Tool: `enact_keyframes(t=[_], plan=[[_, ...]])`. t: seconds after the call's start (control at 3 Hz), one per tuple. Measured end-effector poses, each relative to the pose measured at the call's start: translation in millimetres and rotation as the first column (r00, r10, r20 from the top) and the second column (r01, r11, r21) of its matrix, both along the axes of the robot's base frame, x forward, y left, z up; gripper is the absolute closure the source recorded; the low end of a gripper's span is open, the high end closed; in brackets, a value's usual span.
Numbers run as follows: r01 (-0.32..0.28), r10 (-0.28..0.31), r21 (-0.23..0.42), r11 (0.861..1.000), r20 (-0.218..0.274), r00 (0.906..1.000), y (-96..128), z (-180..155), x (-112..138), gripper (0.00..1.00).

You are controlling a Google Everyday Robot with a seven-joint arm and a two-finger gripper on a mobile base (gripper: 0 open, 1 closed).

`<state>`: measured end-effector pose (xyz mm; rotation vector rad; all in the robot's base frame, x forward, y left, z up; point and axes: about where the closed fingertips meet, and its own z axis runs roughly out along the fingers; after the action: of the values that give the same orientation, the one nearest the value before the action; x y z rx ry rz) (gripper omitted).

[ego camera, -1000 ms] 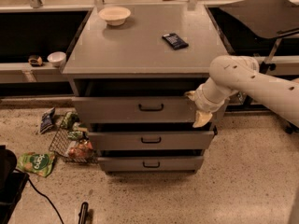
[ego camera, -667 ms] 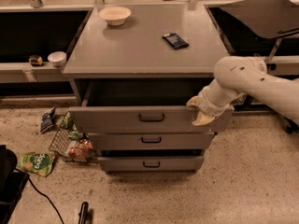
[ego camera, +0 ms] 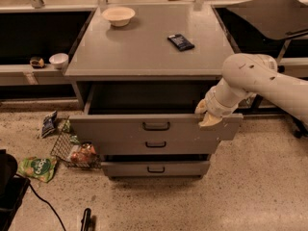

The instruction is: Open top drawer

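top drawer [ego camera: 115, 128] sits pulled partway out from under the desk [ego camera: 144, 52], cavity showing, so job's prob. mostly done. tool [ego camera: 210, 115] is at its upper right edge; can't tell if it's spread or pinching.

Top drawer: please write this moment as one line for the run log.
top drawer: partly out | gripper: at right end of the drawer front's top edge | black handle: not held

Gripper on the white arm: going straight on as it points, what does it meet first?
The gripper, pointing down-left, would first meet the front rim of the wide grey metal top drawer, near its right end; depth unclear.
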<state>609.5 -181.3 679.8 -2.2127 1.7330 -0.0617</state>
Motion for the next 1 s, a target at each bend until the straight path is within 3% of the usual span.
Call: enact_keyframes(t=[0.33, 1.0], plan=[[0.0, 0.0, 0.0, 1.0, 0.0, 1.0, 0.0, 0.0, 0.0, 0.82], [0.0, 0.0, 0.0, 1.0, 0.0, 1.0, 0.0, -0.1, 0.0, 0.35]])
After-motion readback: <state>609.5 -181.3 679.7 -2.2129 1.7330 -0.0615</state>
